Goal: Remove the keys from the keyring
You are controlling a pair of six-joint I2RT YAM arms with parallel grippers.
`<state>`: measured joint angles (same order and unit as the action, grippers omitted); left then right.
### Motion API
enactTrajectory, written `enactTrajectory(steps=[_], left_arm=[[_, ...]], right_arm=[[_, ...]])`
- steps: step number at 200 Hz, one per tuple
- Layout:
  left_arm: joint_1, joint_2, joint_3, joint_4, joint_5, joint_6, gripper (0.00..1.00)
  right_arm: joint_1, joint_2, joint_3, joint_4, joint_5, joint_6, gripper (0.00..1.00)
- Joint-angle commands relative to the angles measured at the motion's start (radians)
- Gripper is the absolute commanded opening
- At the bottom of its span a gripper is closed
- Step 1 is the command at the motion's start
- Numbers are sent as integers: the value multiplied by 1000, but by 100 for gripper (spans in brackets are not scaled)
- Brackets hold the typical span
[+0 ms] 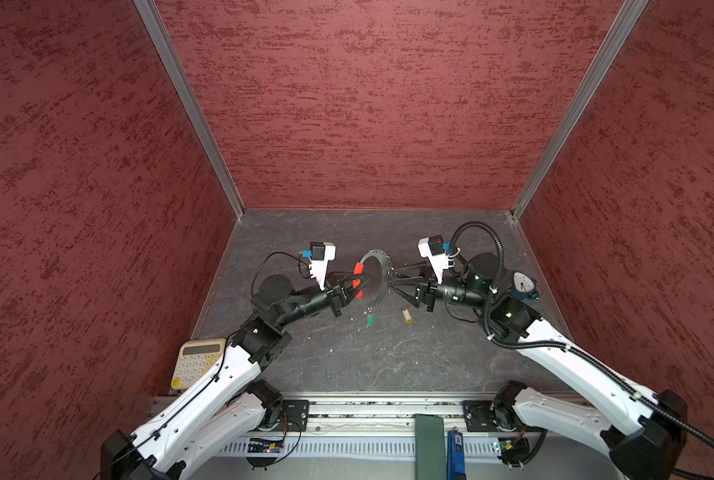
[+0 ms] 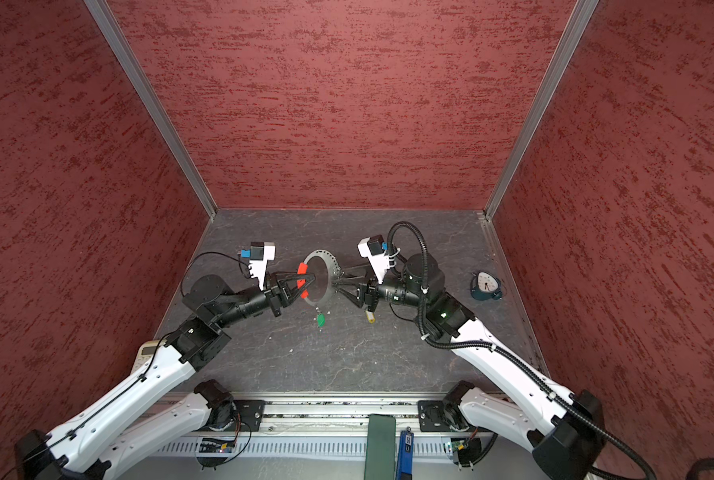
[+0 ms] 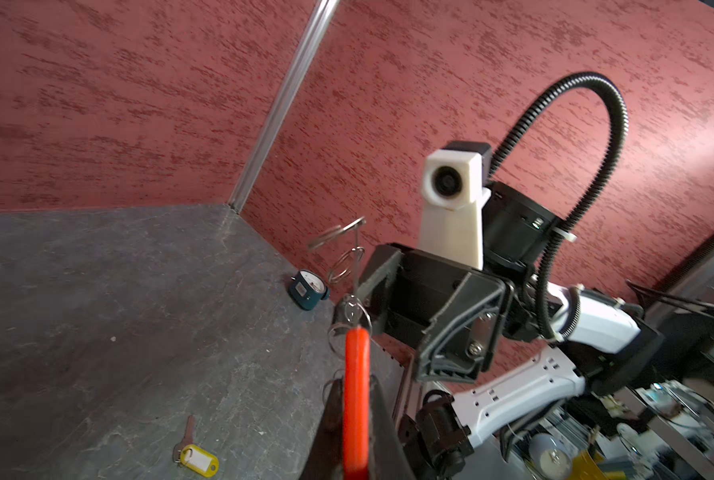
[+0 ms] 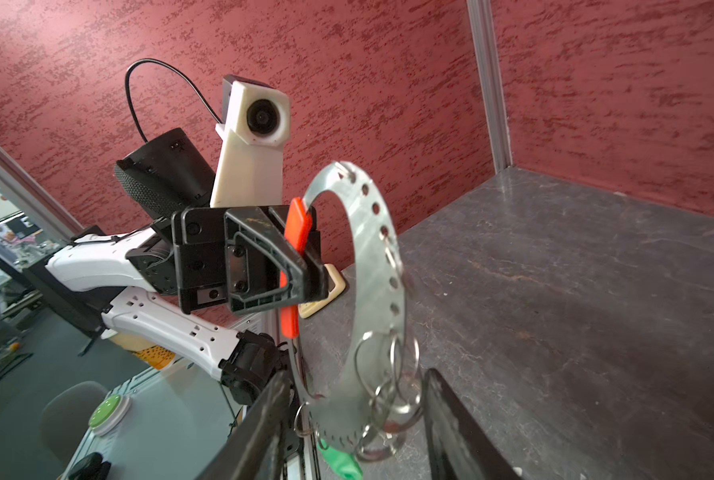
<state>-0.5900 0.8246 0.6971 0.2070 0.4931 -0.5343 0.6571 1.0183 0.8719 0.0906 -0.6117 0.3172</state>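
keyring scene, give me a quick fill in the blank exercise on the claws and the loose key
1. The left claw is shut on the keyring's ___ sleeve.
2. The key lying loose on the table has a ___ tag.
3. The right claw stands ___, one finger on each side of the small rings.

Missing words: red; yellow; open

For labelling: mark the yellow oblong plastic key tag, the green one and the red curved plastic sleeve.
Yellow key tag (image 3: 199, 460): left wrist view, tag body.
Green key tag (image 1: 370, 320): in a top view, tag body.
Red sleeve (image 4: 297, 226): right wrist view, upper part.
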Motion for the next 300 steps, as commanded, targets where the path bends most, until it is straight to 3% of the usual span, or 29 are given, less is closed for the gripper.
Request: enactTrajectory(steps=[1, 74, 137, 184, 300], left_arm=[[-2, 20, 37, -54, -136, -18, 0], [8, 44, 68, -100, -314, -59, 0], [34, 51, 72, -112, -327, -94, 0], [37, 30, 70, -141, -349, -99, 0], [39, -2, 30, -84, -299, -122, 0]], right_arm=[[-1, -44, -27, -9, 101, -27, 53], [36, -114, -82, 19, 220, -54, 53], [298, 15, -37, -38, 464, -185, 51], [365, 66, -53, -21, 610, -229, 46], [373, 191, -37, 127, 593, -199, 47]])
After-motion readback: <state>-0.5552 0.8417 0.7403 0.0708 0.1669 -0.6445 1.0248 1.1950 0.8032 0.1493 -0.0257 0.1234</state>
